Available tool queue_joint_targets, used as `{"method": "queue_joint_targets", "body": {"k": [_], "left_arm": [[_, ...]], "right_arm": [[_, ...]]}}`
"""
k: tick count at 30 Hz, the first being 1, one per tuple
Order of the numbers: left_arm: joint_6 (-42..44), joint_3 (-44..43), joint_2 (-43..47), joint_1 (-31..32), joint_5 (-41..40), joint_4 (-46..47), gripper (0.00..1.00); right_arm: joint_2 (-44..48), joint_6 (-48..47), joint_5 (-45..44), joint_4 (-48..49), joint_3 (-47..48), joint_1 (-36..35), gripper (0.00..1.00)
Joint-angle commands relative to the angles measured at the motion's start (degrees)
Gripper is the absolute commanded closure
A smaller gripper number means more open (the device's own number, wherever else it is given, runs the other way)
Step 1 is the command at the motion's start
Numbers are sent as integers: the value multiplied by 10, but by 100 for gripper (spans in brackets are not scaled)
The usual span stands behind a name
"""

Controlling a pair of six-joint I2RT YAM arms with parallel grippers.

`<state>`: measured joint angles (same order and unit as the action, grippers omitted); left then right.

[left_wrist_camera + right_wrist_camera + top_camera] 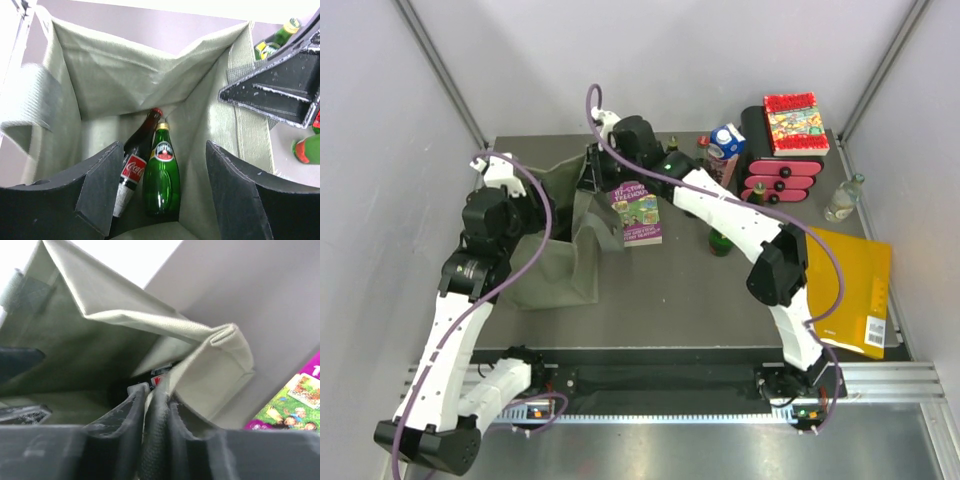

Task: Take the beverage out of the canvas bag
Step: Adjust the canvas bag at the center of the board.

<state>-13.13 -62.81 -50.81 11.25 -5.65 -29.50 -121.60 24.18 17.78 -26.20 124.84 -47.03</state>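
View from my remote station, left to right. The floppy olive grey-green canvas bag [555, 265] sits on the left half of the dark grey matte table [700, 300], its woven cloth creased and its mouth held open. My left gripper [164, 145] hangs in that mouth with its two black, foam-like fingers [95, 195] spread wide, touching neither bottle.

Both beverages lie at the bottom of the bag, side by side and touching:
- a dark glass cola bottle [134, 165] with a red cap and red label
- to its right, a glossy green glass bottle [161, 180], pear-shaped, with a gold cap

My right gripper [150, 390] is at the bag's far right rim. Its fingers are pressed together on a fold of the cloth – pinching the canvas bag.

Just right of the bag lies a flat purple picture book [638, 212]. Further right stand a small green bottle [720, 241] and a blue-and-white carton [725, 148]. Beside the carton is a black box with rounded pink drawers [782, 170], with a red book [796, 122] on top. Near the right edge stand a clear plastic bottle [844, 198] and, nearer me, a large flat yellow book [850, 280].
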Motion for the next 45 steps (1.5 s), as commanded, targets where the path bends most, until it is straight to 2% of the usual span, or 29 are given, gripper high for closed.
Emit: {"method": "queue_joint_targets", "body": {"k": [1,2,3,8,12,18,24,27,29,30,31,33,34,37,38,40,41,42,45], "left_arm": [[12,32,23,-3,-2,54,28],[12,37,26,-3,-3,61,28],[9,43,28,-3,-4,64,28],[10,47,46,-3,18,66,28],[16,47,62,-3,37,26,28],[-36,70,99,-3,85,-6,28],[-95,66,122,-3,103,-77,28],[-110,54,113,-3,112,-110,28],[-114,44,96,-3,118,-119,28],[-116,38,83,-3,118,-129,29],[-118,32,77,-3,115,-134,29],[-130,9,61,-4,100,-138,28],[-138,-14,55,-3,90,-139,28],[-192,-86,29,-3,62,-150,28],[-199,-104,20,-4,62,-151,28],[-200,-139,-3,-3,40,-150,27],[-193,-147,-10,-3,39,-148,27],[-181,-154,-20,-3,37,-145,26],[-167,-182,-25,-3,34,-137,26]], "right_arm": [[37,-41,-37,13,-46,-25,91],[50,-48,-38,25,-66,-28,99],[64,-68,-38,38,-108,-38,100],[178,-133,-49,162,-269,-75,100],[239,-165,-76,256,-392,-90,100],[253,-177,-93,307,-408,-77,100],[272,-197,-57,333,-447,-74,100],[266,-200,-14,312,-437,-62,100],[265,-214,22,300,-435,-51,91],[268,-219,57,292,-435,-46,84],[269,-225,74,290,-436,-39,64],[270,-237,137,288,-429,-12,42],[266,-258,161,287,-421,0,28],[233,-285,255,234,-327,51,9],[222,-313,276,189,-259,67,6],[195,-367,341,122,-186,73,0],[189,-428,357,58,-134,70,0],[183,-453,385,32,-118,66,1],[196,-555,390,-36,-102,32,0]]}}
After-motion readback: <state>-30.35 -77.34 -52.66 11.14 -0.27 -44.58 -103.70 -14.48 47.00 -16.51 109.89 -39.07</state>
